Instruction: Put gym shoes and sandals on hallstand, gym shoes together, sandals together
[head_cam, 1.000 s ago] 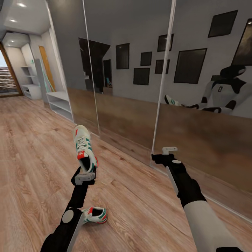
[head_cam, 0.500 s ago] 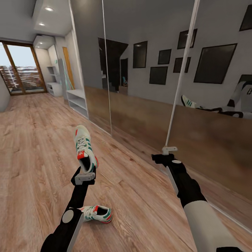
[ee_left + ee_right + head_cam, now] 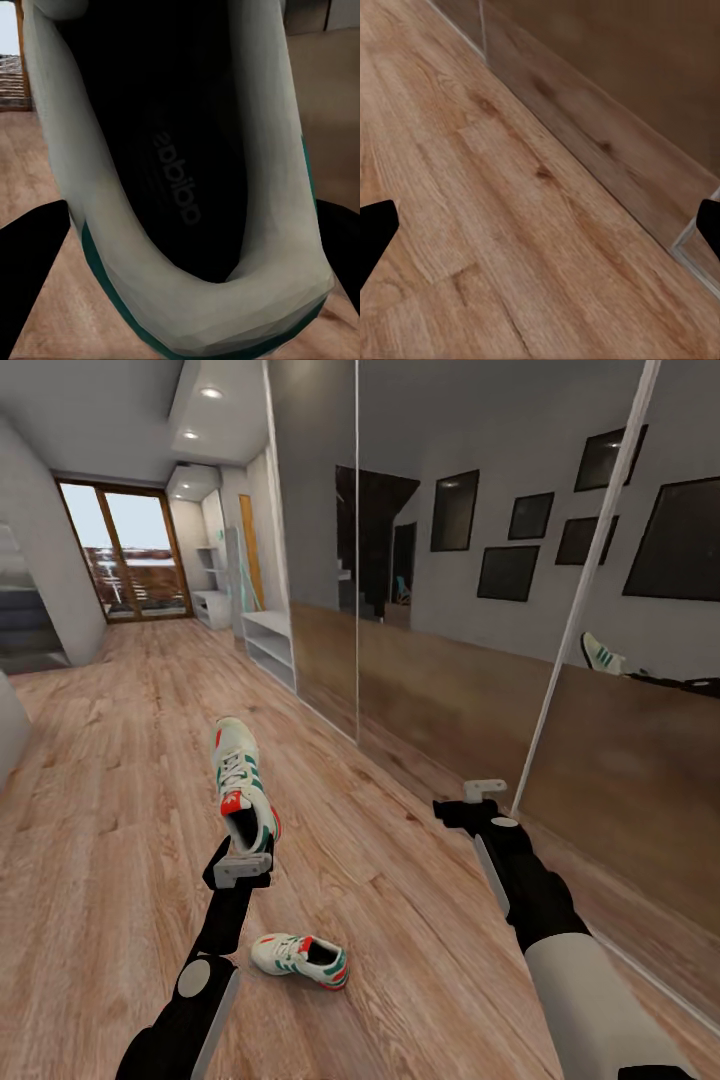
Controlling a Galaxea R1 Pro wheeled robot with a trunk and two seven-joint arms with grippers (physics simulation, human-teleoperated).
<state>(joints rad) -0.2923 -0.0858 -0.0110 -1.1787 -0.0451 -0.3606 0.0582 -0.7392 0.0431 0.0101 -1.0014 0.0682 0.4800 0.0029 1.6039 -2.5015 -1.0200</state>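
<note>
Carefully, I carry one gym shoe [image 3: 243,785] clamped by its heel in my left end effector [image 3: 240,865] toward the distant shoe rack [image 3: 270,647]; right end effector [image 3: 478,798] spread wide, holding nothing.

1. Left arm [image 3: 215,950]: glossy black casing with a round light-grey joint cap and a grey side panel.
2. Left hand [image 3: 240,865]: black body, pale grey end block.
3. Right arm [image 3: 545,930]: black forearm, white upper shell.
4. Right hand [image 3: 478,800]: black body, pale grey tip bracket.

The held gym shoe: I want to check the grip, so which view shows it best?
The head view: the held gym shoe shows whole, heel in the left gripper. The left wrist view gives its dark inside close up; the right wrist view, floor.
</note>
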